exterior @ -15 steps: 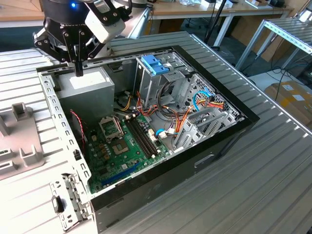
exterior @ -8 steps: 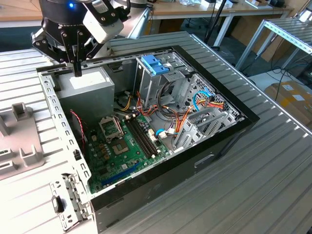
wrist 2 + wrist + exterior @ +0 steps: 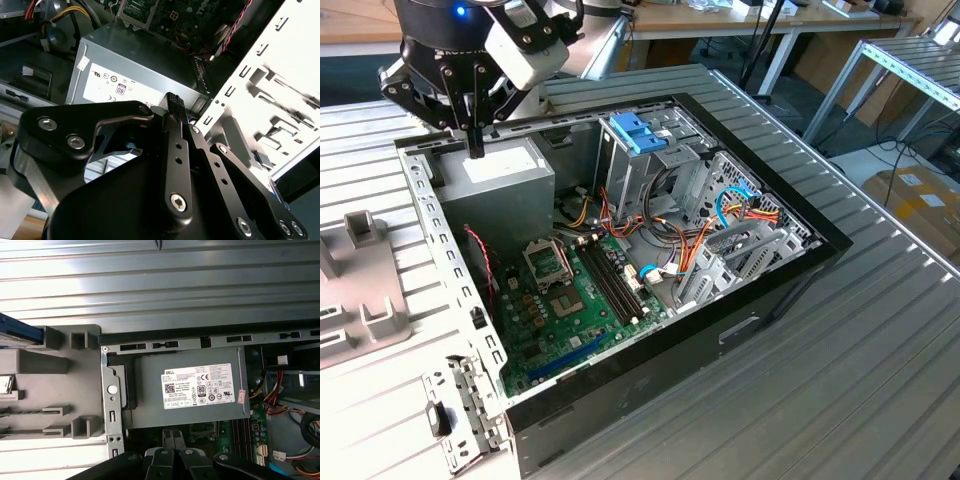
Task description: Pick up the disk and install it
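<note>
My gripper (image 3: 475,148) hangs fingers-down over the rear corner of the open computer case (image 3: 790,265), just above the big grey power-supply box (image 3: 505,178). Its two black fingers are pressed together with nothing between them in both wrist views: gripper (image 3: 172,101), gripper (image 3: 173,438). A blue-edged flat piece with a pale face, apparently an edge of the disk (image 3: 17,333), pokes in at the picture's border in the first wrist view. It rests in the grey slotted holder (image 3: 55,390) outside the case, well apart from the gripper.
In the case lie a green motherboard (image 3: 570,300), bundles of coloured cables (image 3: 710,240) and a tall metal cage with light-blue handles (image 3: 640,132). The case's grey metal frame (image 3: 435,235) runs beside the power supply. The ribbed metal table (image 3: 820,400) stretches around it.
</note>
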Controlling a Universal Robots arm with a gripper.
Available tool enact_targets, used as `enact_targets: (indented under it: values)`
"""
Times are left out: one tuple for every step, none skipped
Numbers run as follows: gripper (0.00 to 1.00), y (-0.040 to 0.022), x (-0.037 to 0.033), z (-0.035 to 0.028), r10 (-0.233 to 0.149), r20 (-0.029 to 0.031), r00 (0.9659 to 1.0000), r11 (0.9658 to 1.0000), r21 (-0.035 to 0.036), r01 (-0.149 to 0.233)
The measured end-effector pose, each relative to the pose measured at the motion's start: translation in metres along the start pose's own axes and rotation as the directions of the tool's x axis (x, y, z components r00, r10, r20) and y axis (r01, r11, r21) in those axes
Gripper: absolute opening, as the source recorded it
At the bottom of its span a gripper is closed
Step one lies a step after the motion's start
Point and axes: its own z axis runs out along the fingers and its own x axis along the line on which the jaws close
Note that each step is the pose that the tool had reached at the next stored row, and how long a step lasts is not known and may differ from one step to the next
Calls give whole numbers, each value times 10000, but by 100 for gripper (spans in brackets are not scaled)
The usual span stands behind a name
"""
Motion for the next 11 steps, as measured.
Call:
enact_targets:
  values:
    - [11, -1, 9, 0, 0, 0, 10000, 10000, 0, 0]
    - [11, -1, 17, 0, 0, 0, 10000, 10000, 0, 0]
    - [11, -1, 20, 0, 0, -1, 10000, 10000, 0, 0]
    - [11, -2, 24, 0, 0, 0, 10000, 10000, 0, 0]
    - [11, -2, 29, -1, 0, 0, 10000, 10000, 0, 0]
    - [11, -2, 32, 0, 0, 0, 10000, 10000, 0, 0]
    - [11, -3, 38, 0, 1, 0, 10000, 10000, 0, -1]
    - [11, -3, 42, 0, 0, 0, 10000, 10000, -1, 0]
    - [11, -4, 49, -1, 0, 0, 10000, 10000, 0, 0]
    - [11, -4, 56, -1, 0, 0, 10000, 10000, 0, 0]
    - [11, -4, 61, -1, 1, 0, 10000, 10000, 0, -1]
